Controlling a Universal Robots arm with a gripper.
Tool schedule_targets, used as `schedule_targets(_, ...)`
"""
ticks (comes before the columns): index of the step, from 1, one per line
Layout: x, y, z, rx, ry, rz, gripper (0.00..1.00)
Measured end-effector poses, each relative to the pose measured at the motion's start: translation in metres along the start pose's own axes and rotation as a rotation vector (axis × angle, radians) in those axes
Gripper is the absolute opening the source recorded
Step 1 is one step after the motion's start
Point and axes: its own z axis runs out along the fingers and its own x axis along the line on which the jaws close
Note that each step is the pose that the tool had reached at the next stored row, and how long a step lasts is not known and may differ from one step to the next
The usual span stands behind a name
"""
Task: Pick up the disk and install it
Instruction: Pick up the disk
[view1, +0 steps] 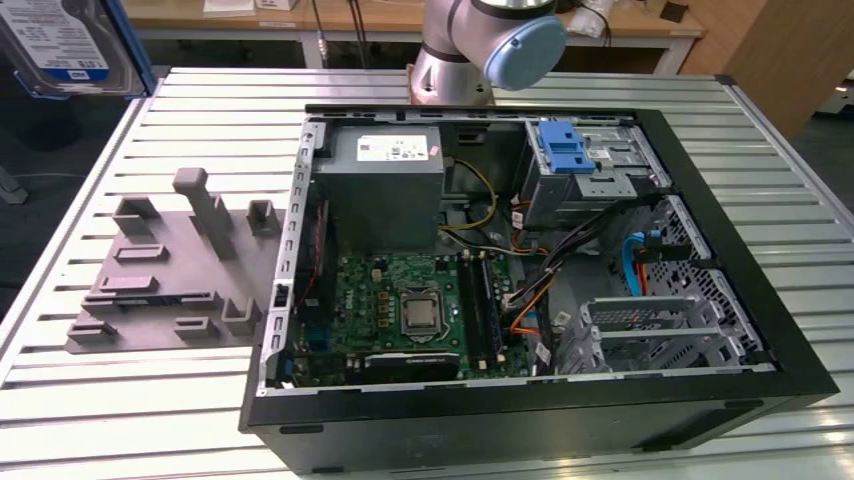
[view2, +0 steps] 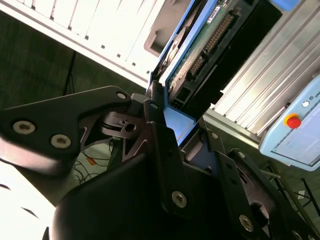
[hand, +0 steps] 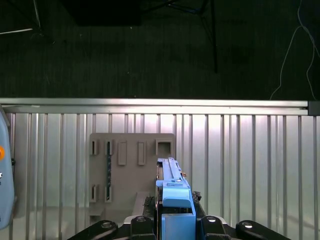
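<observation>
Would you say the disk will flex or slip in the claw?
Probably rigid: the disk looks like a flat metal slab. Its smooth blue rail, pinched in the claw, might slip. Its exposed circuit board seems fragile.

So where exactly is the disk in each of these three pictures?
Exterior view: the disk is in the top left corner, its label towards the camera.
Second wrist view: the disk is seen edge-on, circuit board showing, clamped between black fingers.
First wrist view: the disk shows its blue rail, in front of the grey fixture plate.
Shared landmark: the slatted metal table.
</observation>
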Motion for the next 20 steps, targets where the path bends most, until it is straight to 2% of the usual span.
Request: schedule_targets(20, -0.0001, -0.0111, -0.0002, 0.0000, 0.0000, 0.000, 0.36)
